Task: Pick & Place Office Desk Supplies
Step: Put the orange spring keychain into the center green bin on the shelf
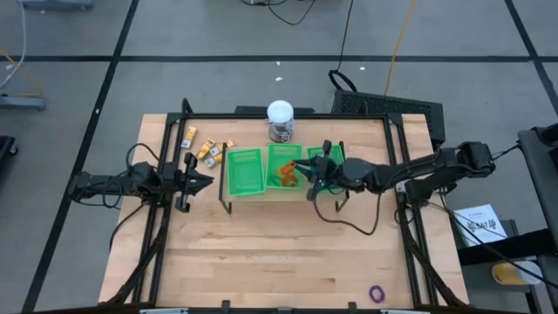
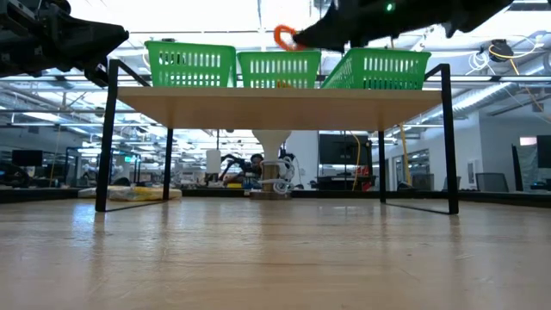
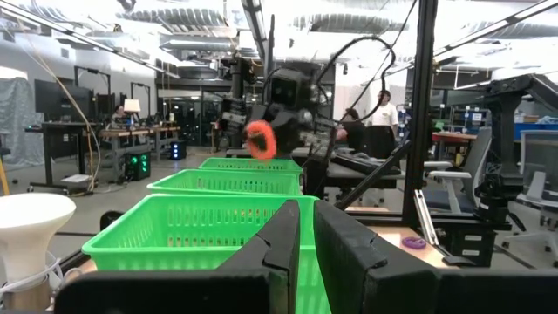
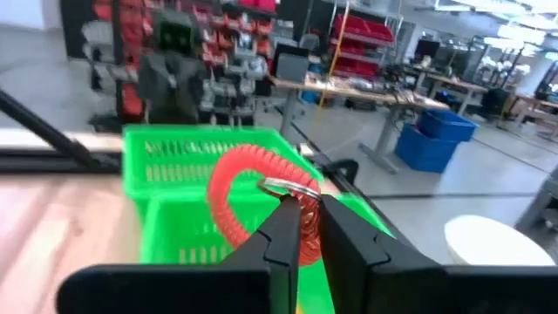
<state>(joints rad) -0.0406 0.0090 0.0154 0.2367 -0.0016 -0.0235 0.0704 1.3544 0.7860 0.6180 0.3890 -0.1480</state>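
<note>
My right gripper (image 4: 302,209) is clenched on the orange ring (image 4: 253,196), holding it above the middle compartment of the green tray (image 1: 246,171); my left gripper (image 1: 202,180) waits beside the tray, fingers slightly apart.

**Bright overhead light, soft wrist views**

Ceiling strip lights (image 3: 174,17) glare white in the low and left wrist views. The table (image 1: 279,253) is evenly lit from above, with faint shadows. The right wrist view is blurred; the orange ring (image 4: 261,205) and background look soft.
</note>
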